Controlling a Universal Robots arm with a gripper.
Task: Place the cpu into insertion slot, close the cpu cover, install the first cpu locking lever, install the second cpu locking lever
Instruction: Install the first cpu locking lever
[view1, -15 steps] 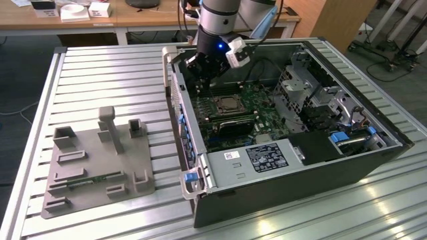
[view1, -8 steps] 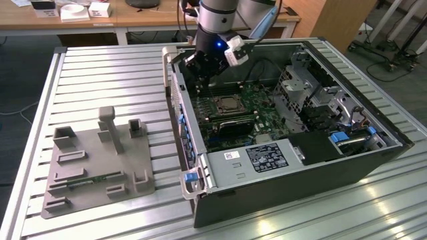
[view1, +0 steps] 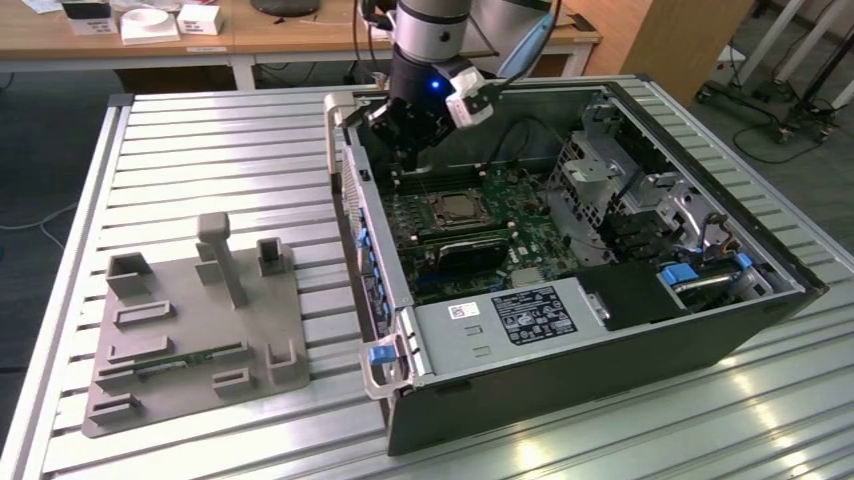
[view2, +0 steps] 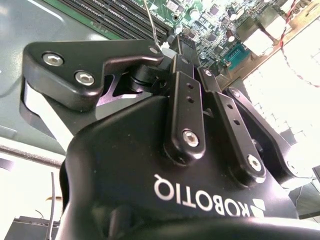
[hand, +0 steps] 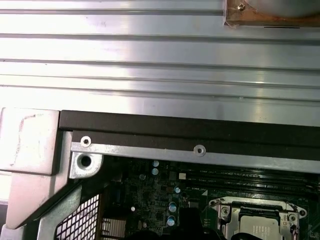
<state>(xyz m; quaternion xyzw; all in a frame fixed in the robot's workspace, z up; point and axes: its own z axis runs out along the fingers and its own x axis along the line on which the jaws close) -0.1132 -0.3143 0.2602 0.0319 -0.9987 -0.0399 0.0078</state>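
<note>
the cpu (view1: 462, 208) is seen lying in the socket on the motherboard (view1: 523, 215), roughly in the middle of the open computer case (view1: 587, 370). its dull silver top is framed by the cpu cover (hand: 250, 205), which appears to be folded down flat around it; in the first wrist view the cpu (hand: 257, 226) is caught just inside the case's dark rim. whether any locking lever is latched cannot be told. the gripper (view1: 406, 168) is held above the board, over the memory slots (view1: 434, 180), apart from the socket, beyond it and toward the exterior view's left, close to the case's side wall. its fingers appear to be pressed together into a narrow tip, and nothing is seen pinched between them; in the second wrist view its black links are seen converging over the green board. a grey box (view1: 514, 315) with a white label is mounted at the near end of the case. the case is set on a slatted metal table (view1: 227, 160), and a moulded grey fixture (view1: 187, 330) is placed on the same table, well apart from the gripper, toward the exterior view's left.
</note>
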